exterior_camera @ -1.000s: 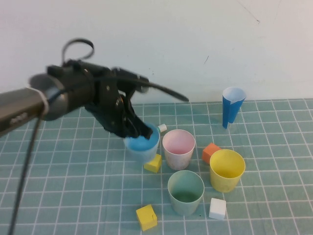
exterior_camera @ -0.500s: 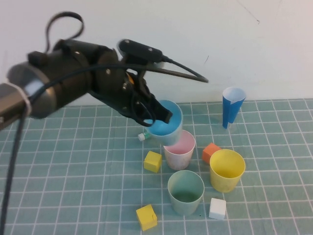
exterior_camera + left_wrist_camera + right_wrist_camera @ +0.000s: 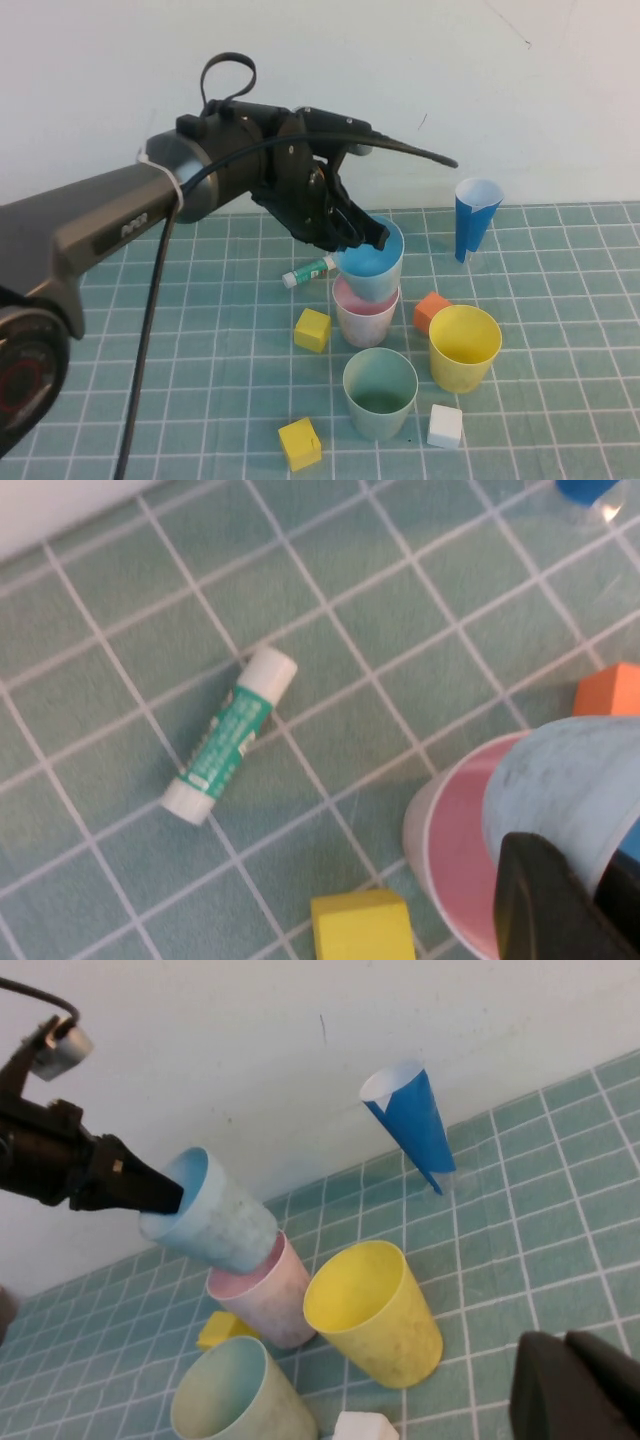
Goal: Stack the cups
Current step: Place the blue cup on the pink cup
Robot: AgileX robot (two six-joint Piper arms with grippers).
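My left gripper is shut on the rim of the light blue cup. It holds the cup tilted, with its base set into the mouth of the pale pink cup. The left wrist view shows the blue cup in the pink cup. The pale green cup and the yellow cup stand upright in front and to the right. My right gripper is shut and empty, held high above the table top, away from the cups. It is out of the high view.
A glue stick lies left of the pink cup. Two yellow blocks, an orange block and a white block lie around the cups. A dark-blue cone stands at the back right, near the wall.
My left gripper has lifted the light blue cup off the mat and carried it right, onto the pink cup. The glue stick behind it now shows.
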